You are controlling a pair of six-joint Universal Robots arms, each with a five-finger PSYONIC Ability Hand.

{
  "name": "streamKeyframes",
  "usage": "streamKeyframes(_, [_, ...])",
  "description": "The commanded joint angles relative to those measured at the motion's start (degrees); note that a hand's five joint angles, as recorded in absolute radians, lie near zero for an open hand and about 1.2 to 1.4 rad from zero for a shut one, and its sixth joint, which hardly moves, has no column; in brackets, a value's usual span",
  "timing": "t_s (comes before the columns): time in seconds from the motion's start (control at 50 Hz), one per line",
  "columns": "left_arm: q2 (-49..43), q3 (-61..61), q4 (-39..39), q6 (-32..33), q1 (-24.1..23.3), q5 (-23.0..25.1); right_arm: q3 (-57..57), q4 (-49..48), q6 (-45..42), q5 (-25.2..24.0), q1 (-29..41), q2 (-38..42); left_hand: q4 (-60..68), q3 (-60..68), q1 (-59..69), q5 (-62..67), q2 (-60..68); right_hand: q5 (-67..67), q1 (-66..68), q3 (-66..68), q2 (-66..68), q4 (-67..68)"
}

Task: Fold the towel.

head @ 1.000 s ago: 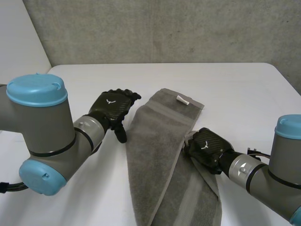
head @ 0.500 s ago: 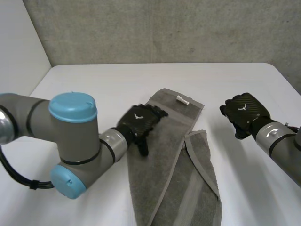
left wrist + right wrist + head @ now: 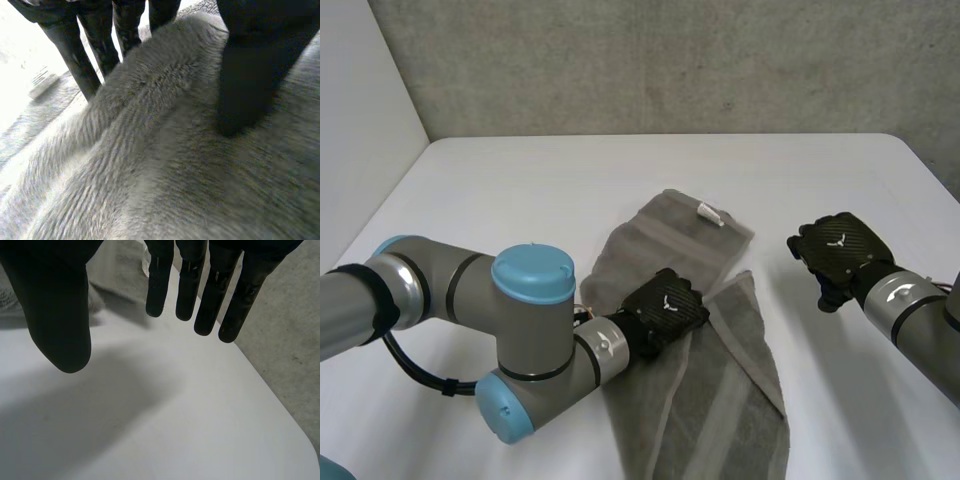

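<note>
The robot's left hand (image 3: 665,310) lies at lower centre of the head view, palm down on the middle of the rumpled grey terry towel (image 3: 725,400). In the left wrist view its straight fingers (image 3: 80,60) and thumb stand apart, planted in the cloth with a raised ridge between them. A white tag (image 3: 710,212) sits near the towel's far edge. At centre right, the right hand (image 3: 838,252) hovers over the white table (image 3: 520,190), fingers (image 3: 210,300) straight and spread, holding nothing.

bare white table (image 3: 520,190) under and around my right hand (image 3: 835,250), room to pass, towel (image 3: 720,400) just beside it, a raised ridge between my left fingers and thumb, left arm (image 3: 530,330) across the near side
</note>
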Motion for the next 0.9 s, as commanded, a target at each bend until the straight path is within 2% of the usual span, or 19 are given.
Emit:
streamKeyframes(0.02, [3.52,-0.74,7.0,0.21,-1.1,-1.98,0.38,0.09,-0.01,0.0,0.22,0.0,32.61,32.26,32.07,35.28,31.98,1.53,4.36,1.57,0.41,1.39])
streamKeyframes(0.14, [7.74,-1.79,11.76,0.04,-0.83,-5.23,0.38,1.41,0.35,0.27,0.22,-0.52,32.65,32.29,32.1,35.32,32.02,0.52,3.35,0.56,-0.6,0.38])
streamKeyframes(0.26, [11.69,-1.71,12.21,-1.28,-0.05,-6.11,-0.94,10.9,2.45,-0.08,0.75,-1.49,32.65,32.29,32.1,35.32,32.02,-3.35,-0.52,-3.31,-4.47,-3.49])
streamKeyframes(0.3, [12.49,-1.62,12.21,-2.5,0.39,-6.9,-2.25,15.71,7.17,-0.43,2.85,-3.5,32.65,32.29,32.1,35.32,32.02,-6.2,-3.37,-6.16,-7.32,-6.34])
streamKeyframes(0.36, [13.28,-1.18,12.21,-6.01,1.71,-10.05,-2.79,17.05,11.51,-0.44,3.65,-4.48,32.65,32.29,32.1,35.32,32.02,-7.22,-4.39,-7.18,-8.34,-7.36])
streamKeyframes(0.38, [13.29,-1.18,12.21,-6.03,1.72,-10.07,-3.39,17.92,16.82,-0.18,4.0,-5.09,32.65,32.29,32.1,35.32,32.02,-7.38,-4.56,-7.35,-8.51,-7.52])
streamKeyframes(0.4, [13.37,-1.01,12.21,-7.94,2.5,-12.33,-4.1,18.45,22.79,-0.26,4.0,-5.35,32.65,32.29,32.1,35.32,32.02,-8.05,-5.23,-8.01,-9.18,-8.19])
streamKeyframes(0.42, [13.37,-0.57,12.21,-9.7,2.94,-14.97,-4.1,18.46,22.84,-0.26,4.0,-5.36,32.65,32.29,32.1,35.32,32.02,-8.06,-5.23,-8.02,-9.18,-8.2])
streamKeyframes(0.44, [13.37,-0.57,12.21,-9.72,2.95,-14.99,-4.63,18.98,28.5,-0.43,4.0,-5.36,32.65,32.29,32.1,35.32,32.02,-8.89,-6.07,-8.85,-10.02,-9.03])
streamKeyframes(0.46, [13.37,-0.04,12.21,-11.03,3.21,-17.78,-5.15,19.59,33.78,-0.87,3.92,-5.44,32.65,32.29,32.1,35.32,32.02,-10.23,-7.41,-10.19,-11.36,-10.37])
streamKeyframes(0.48, [13.37,0.22,12.12,-11.82,3.21,-20.33,-5.16,19.6,33.83,-0.88,3.91,-5.44,32.65,32.29,32.1,35.32,32.02,-10.25,-7.42,-10.21,-11.37,-10.39])
streamKeyframes(0.5, [13.37,0.23,12.12,-11.83,3.21,-20.35,-5.59,20.3,38.1,-1.57,3.91,-5.44,32.65,32.29,32.1,35.32,32.02,-11.41,-8.59,-11.37,-12.54,-11.55])
streamKeyframes(0.52, [13.37,0.23,11.94,-11.92,3.3,-22.36,-5.95,21.43,42.23,-2.8,4.0,-5.36,32.65,32.29,32.1,35.32,32.02,-11.42,-8.6,-11.38,-12.55,-11.56])
streamKeyframes(0.56, [13.37,0.05,11.59,-11.92,3.3,-23.68,-6.04,22.4,45.23,-4.2,4.0,-5.36,32.65,32.29,32.1,35.32,32.02,-11.59,-8.76,-11.55,-12.71,-11.73])
streamKeyframes(0.64, [13.37,-1.44,11.42,-11.92,2.95,-24.49,-6.3,22.85,49.73,-7.55,3.48,-5.18,32.65,32.29,32.1,35.32,32.02,-11.76,-8.93,-11.72,-12.88,-11.9])
streamKeyframes(0.72, [13.72,-3.55,11.42,-11.92,2.51,-24.48,-6.82,22.76,52.62,-8.17,3.12,-4.22,32.65,32.29,32.1,35.32,32.02,-13.26,-10.44,-13.23,-14.39,-13.4])
streamKeyframes(0.8, [14.95,-5.39,11.42,-12.01,1.89,-24.49,-9.8,21.54,59.04,-8.26,4.0,1.22,32.65,32.29,32.1,35.32,32.02,-14.12,-11.29,-14.08,-15.24,-14.25])
streamKeyframes(0.9, [16.27,-6.89,11.42,-12.01,1.36,-24.49,-13.49,19.43,61.78,-8.17,4.53,6.58,32.65,32.29,32.1,35.32,32.02,-13.95,-11.12,-13.91,-15.07,-14.09])
